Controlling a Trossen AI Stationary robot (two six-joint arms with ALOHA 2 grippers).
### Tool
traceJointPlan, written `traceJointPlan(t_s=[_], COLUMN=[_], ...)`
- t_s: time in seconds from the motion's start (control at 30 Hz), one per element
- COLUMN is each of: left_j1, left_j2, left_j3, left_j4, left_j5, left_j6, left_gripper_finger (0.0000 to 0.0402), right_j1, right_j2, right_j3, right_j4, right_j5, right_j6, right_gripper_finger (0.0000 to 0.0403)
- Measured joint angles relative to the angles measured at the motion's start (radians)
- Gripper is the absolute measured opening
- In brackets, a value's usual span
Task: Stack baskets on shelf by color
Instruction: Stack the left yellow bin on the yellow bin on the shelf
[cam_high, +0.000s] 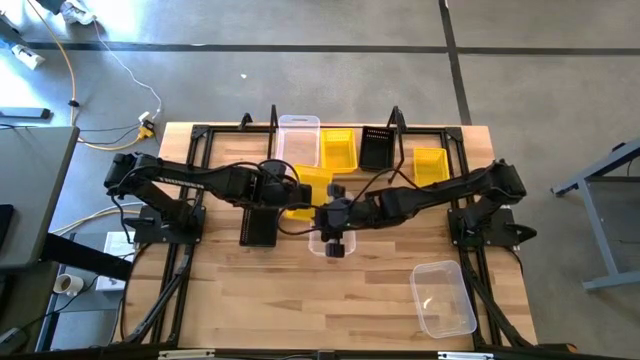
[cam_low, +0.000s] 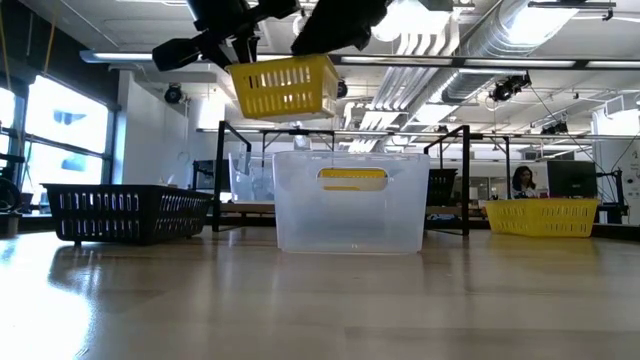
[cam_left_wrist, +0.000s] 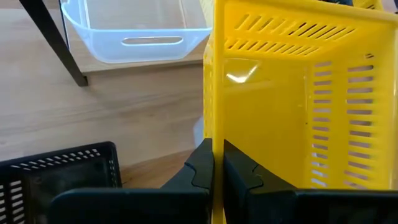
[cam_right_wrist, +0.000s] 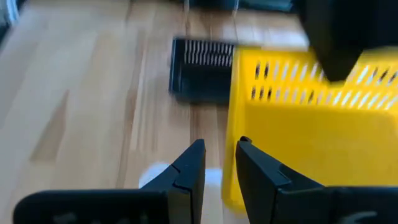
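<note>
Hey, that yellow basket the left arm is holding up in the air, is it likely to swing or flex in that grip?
Probably light: the yellow basket looks thin, slotted and empty. The left gripper pinches one wall only, so it may tilt or flex; in the low view it hangs slightly askew. The right gripper isn't supporting it.

The lifted basket (cam_left_wrist: 298, 106) is bright yellow with slotted walls. Two more yellow baskets (cam_high: 337, 148) (cam_high: 431, 164) sit one on the tabletop and one on the pale wood shelf (cam_high: 460, 140), whose rod frames are black. The black baskets (cam_high: 377, 146) (cam_high: 258, 228) have perforated walls. The clear baskets (cam_high: 444, 297) (cam_high: 298, 138) (cam_low: 349, 200) are milky and see-through. The tabletop (cam_high: 300, 300) is light wood in strips. Both arms and their fingers (cam_left_wrist: 202, 168) (cam_right_wrist: 186, 171) are dark.
</note>
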Motion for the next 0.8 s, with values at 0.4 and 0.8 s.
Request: traceJointPlan(t_s=[0.4, 0.8], left_j1=[0.000, 0.002], left_j2=[0.000, 0.000], left_j3=[-0.001, -0.001], left_j4=[0.081, 0.088], left_j5=[0.017, 0.078], left_j6=[0.054, 0.109], left_gripper_finger=[0.0000, 0.0015], right_j1=[-0.008, -0.008], right_j2=[0.049, 0.049], right_j3=[0.000, 0.000], right_j4=[-0.047, -0.078], right_j5=[0.030, 0.049], right_j6=[0.076, 0.113], right_gripper_finger=[0.0077, 0.0005])
